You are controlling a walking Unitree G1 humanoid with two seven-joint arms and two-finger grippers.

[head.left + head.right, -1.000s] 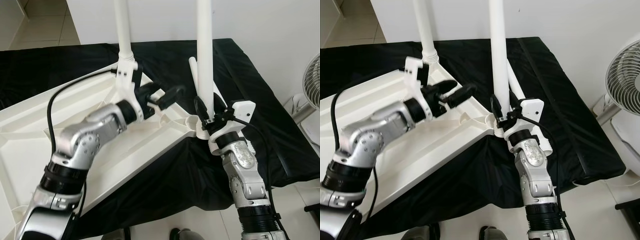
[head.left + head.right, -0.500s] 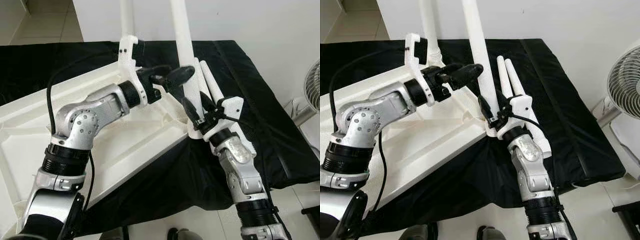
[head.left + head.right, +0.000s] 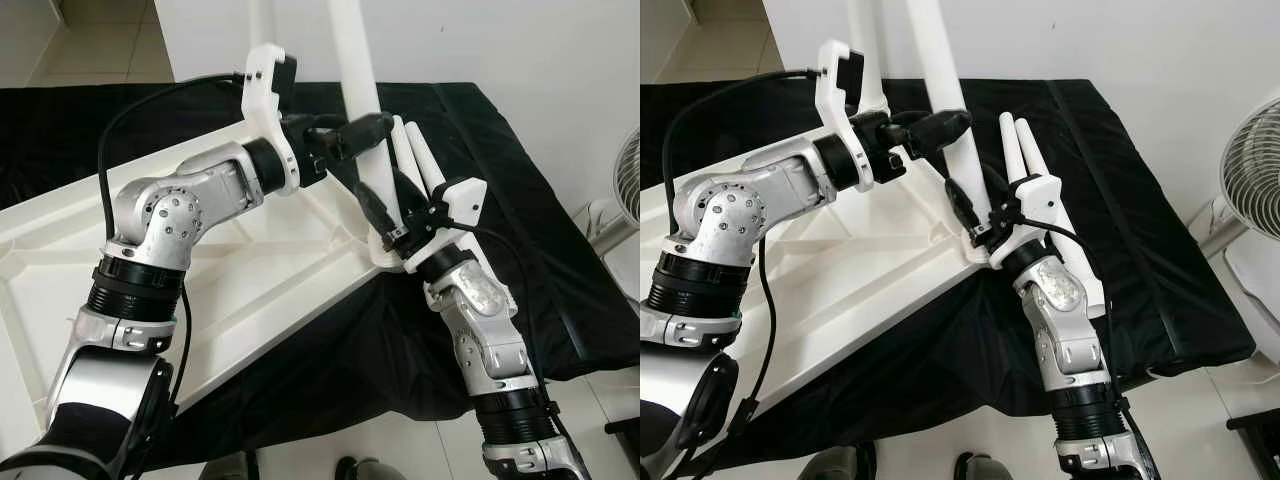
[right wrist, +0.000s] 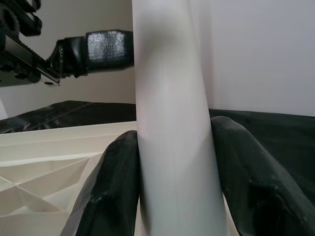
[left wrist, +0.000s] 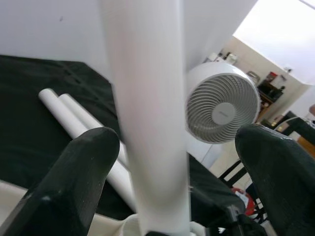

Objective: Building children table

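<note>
Leg [image 3: 358,70] rose nearly upright at frame centre from the tabletop's [image 3: 250,280] corner socket; right gripper [image 3: 385,205] pinched its base, while left gripper [image 3: 350,135], fingers spread, straddled it higher up.

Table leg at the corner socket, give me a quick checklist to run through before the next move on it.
1. Right gripper shut on the table leg near its base: ok.
2. Left gripper open around the leg higher up, fingers not touching: ok.
3. Leg upright in the corner socket: not ok, it tilts.
4. Leg fully seated in the socket: cannot tell.
5. Overturned tabletop resting on the black cloth: ok.
6. Two spare legs lying beside the socket, apart from the grippers: ok.
</note>
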